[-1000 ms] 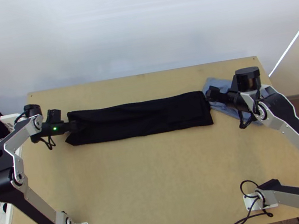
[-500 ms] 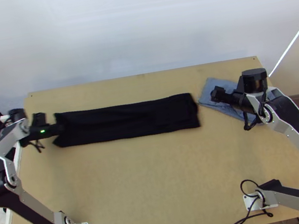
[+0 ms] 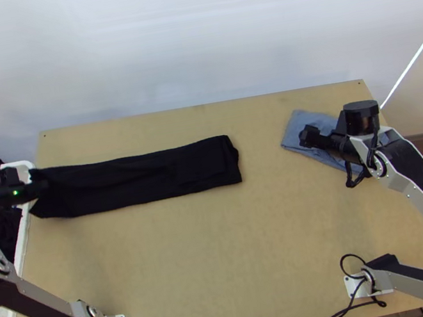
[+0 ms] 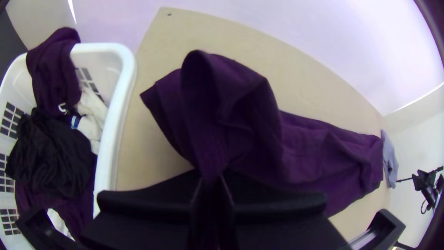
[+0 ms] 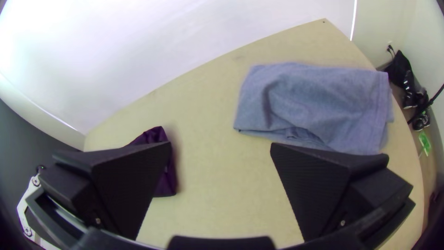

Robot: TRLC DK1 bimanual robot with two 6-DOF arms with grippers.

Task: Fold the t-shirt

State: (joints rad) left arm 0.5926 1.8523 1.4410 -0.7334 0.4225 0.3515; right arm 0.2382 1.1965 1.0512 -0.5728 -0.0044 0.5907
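Black T-shirt [image 3: 143,177], folded into a long strip, has slid towards the white laundry basket [image 3: 22,239], one end now just beside its rim; the left gripper [image 4: 212,178], closed on that end, has drawn it there; the right gripper [image 5: 219,146], spread wide and empty, is well apart from the basket; probably this repositions the strip, with crosswise folds left to make.

I've got a white basket [image 4: 125,69] at left of the table [image 3: 196,258], dark clothes [image 4: 51,157] and white cloth [image 4: 91,109] inside. Folded grey-blue cloth [image 5: 314,102] on table, far right. Black gear [image 5: 400,69] on floor, right.
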